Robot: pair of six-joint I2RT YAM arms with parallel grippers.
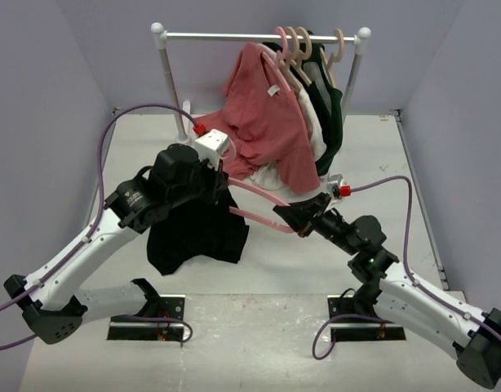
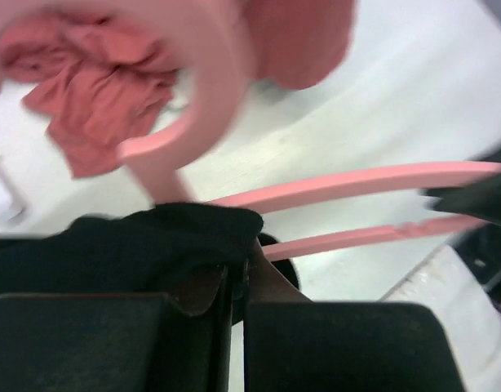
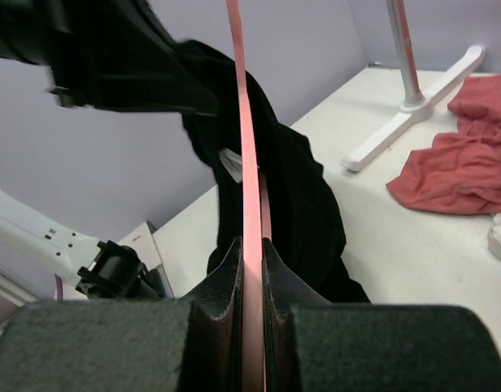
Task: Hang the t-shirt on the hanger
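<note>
Your right gripper point(image 3: 252, 260) is closed tight on one end of the hanger point(image 2: 356, 184), whose long axis runs toward your left gripper point(image 2: 237, 278), which pinches the t-shirt point(image 1: 193, 233) hanging at the hanger's hook end.

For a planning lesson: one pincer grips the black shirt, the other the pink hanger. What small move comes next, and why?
Probably the left pincer should draw the t-shirt a little along the hanger toward the right pincer: that hanger arm is bare, the cloth bunched at the left pincer.
</note>
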